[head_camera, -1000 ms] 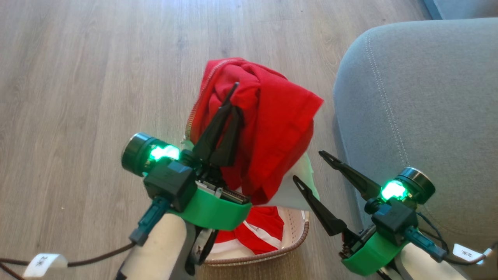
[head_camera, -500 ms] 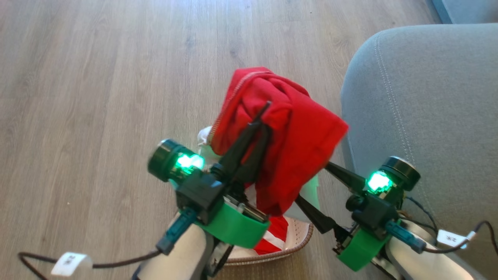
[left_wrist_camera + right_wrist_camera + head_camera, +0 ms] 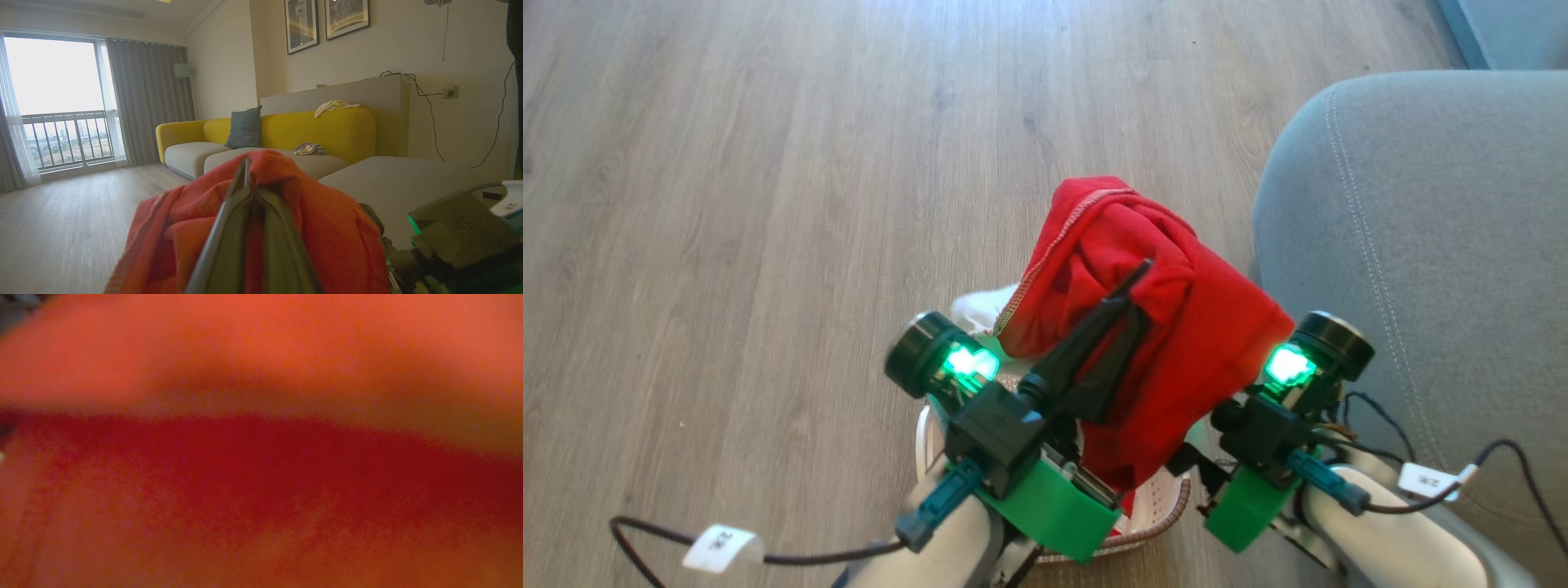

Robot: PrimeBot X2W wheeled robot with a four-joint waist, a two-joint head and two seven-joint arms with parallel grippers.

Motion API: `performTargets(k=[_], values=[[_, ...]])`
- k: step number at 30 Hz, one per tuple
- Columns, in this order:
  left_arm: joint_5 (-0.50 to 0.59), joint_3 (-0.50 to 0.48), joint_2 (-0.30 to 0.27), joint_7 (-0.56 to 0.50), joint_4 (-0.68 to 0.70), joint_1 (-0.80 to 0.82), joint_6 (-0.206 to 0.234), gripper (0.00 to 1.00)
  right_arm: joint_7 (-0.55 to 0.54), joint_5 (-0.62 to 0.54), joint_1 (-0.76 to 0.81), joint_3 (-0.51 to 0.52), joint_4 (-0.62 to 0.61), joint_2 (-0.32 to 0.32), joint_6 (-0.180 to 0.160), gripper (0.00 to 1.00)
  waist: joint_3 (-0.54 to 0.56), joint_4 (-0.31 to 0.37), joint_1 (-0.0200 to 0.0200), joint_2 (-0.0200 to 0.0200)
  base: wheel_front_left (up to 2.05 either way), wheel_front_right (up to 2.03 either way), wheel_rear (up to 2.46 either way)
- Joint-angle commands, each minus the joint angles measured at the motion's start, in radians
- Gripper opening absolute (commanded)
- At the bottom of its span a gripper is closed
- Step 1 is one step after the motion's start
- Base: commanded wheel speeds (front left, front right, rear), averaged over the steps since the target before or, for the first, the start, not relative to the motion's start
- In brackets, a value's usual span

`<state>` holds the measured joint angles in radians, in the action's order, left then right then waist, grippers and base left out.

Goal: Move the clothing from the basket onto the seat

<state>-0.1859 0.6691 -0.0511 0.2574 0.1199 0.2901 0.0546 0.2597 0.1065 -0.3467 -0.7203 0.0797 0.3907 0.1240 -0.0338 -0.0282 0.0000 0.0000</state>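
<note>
**Red garment (image 3: 1192, 343) lifted over the basket (image 3: 1168, 516)**

My left end effector (image 3: 1137, 292) is pinched tight on the bunched red garment. It holds it up above the basket, just beside the rounded edge of the seat (image 3: 1421, 245). My right end effector (image 3: 1258, 429) has its fingers under the red garment, spread wide open. The right wrist camera gives me blurred red up close.

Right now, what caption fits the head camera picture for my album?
Left gripper holds a red garment above the basket, beside the grey seat.

blurred red clothing (image 3: 261, 465) close against the lens.
</note>
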Motion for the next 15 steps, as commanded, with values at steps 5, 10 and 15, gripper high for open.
performTargets(k=[5, 10, 15], values=[[-0.014, -0.003, 0.001, 0.004, 0.033, 0.052, -0.008, 0.00, 0.002, -0.016, -0.038, -0.006, 0.007, -0.048, 0.007, 1.00, 0.009, -0.016, 0.0000, 0.0000, 0.00, 0.00, 0.00], [-0.018, -0.001, 0.001, 0.004, 0.030, 0.051, -0.006, 0.00, 0.002, 0.033, -0.030, 0.015, 0.007, -0.079, 0.007, 0.00, 0.010, -0.028, 0.0000, 0.0000, 0.00, 0.00, 0.00], [-0.018, -0.018, 0.001, 0.004, 0.025, 0.050, 0.006, 0.00, 0.002, 0.051, -0.018, 0.049, -0.018, -0.086, 0.007, 0.00, 0.004, -0.034, 0.0000, 0.0000, 0.00, 0.00, 0.00]])
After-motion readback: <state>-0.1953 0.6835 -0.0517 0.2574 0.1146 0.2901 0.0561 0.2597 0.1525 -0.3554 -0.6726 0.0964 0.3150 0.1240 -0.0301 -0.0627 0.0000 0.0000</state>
